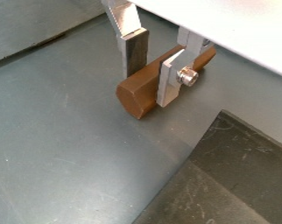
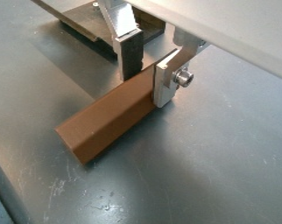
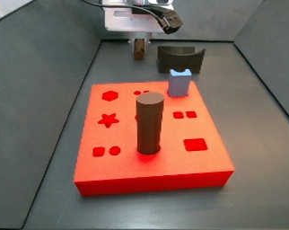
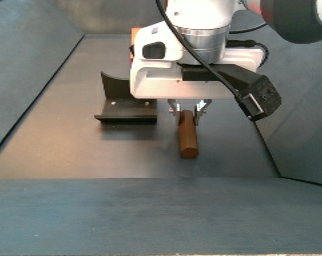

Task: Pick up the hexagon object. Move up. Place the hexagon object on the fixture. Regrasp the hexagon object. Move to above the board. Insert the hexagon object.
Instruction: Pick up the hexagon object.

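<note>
The hexagon object (image 1: 137, 94) is a slim reddish-brown peg lying flat on the grey floor, seen along its length in a wrist view (image 2: 102, 127). My gripper (image 1: 151, 83) is down over it with one finger on each side, shut on the peg near one end. In both side views the gripper (image 4: 187, 108) hangs low over the peg (image 4: 188, 134), beside the fixture (image 4: 126, 106). The fixture (image 3: 180, 58) is a dark block with a curved notch. The red board (image 3: 123, 162) lies further away, toward the front in that side view.
A thick dark-brown cylinder (image 3: 150, 124) stands upright in the board, and a short pale-blue peg (image 3: 179, 84) stands at its back edge. Grey walls close in the floor on both sides. The fixture (image 2: 85, 26) lies just beyond the fingers.
</note>
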